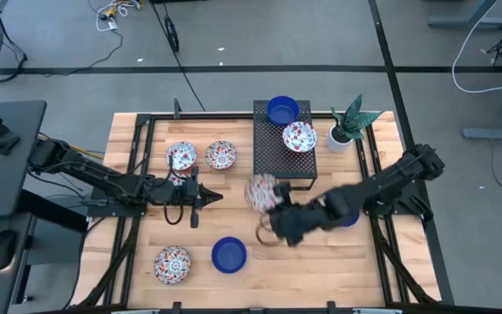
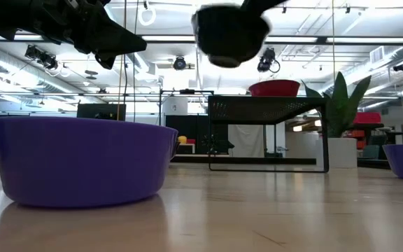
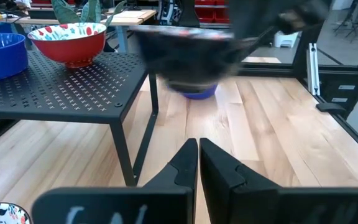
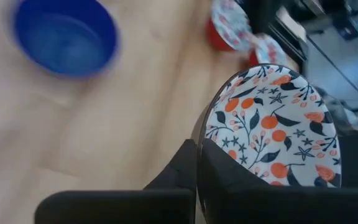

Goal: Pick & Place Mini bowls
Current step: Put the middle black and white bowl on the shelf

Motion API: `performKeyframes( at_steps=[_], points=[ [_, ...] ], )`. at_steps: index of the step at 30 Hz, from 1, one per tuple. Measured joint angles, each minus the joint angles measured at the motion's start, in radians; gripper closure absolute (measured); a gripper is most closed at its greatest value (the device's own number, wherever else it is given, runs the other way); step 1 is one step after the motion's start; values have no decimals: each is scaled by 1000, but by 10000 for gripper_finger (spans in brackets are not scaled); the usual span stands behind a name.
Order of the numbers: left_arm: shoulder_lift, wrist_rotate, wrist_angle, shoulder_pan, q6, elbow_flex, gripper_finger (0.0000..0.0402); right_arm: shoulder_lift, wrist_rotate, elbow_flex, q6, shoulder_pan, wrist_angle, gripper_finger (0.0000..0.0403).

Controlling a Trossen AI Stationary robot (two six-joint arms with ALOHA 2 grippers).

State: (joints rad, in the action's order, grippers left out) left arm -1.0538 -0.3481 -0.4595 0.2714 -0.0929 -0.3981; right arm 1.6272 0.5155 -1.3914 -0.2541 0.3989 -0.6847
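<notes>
Mini bowls, high view: a floral bowl [image 1: 261, 191] is pinched at its rim by the right gripper [image 1: 274, 208], raised over mid-table just in front of the black perforated rack [image 1: 273, 153]. On the rack sit a blue bowl [image 1: 282, 110] and a floral one [image 1: 299, 136]. Two floral bowls [image 1: 181, 156] [image 1: 221, 154] lie beside the rack; another [image 1: 172, 263] and a blue one [image 1: 229, 254] sit near the front edge. Left gripper [image 1: 209, 197] hangs mid-table, fingers pressed together, empty.

Low view: held bowl [image 2: 230, 33] aloft, blurred; blue bowl [image 2: 82, 160] close by on the table [image 2: 271, 210].

Left wrist view: fingers [image 3: 182, 165] together; held bowl [image 3: 188, 53] blurred ahead.

Right wrist view: fingers [image 4: 188, 163] clamp the floral bowl's [image 4: 275, 127] rim.
</notes>
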Motion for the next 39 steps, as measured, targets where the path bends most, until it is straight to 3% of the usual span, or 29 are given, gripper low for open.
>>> performKeyframes(
  at_steps=[5, 13, 39],
  points=[
    [0, 0, 0, 0, 0, 0, 383, 0, 5, 0, -61, -142, -9, 399],
    [0, 0, 0, 0, 2, 0, 383, -6, -46, 0, -76, -253, -29, 399],
    [0, 0, 0, 0, 1, 0, 383, -7, -56, 54, -48, -311, -54, 382]
  ],
)
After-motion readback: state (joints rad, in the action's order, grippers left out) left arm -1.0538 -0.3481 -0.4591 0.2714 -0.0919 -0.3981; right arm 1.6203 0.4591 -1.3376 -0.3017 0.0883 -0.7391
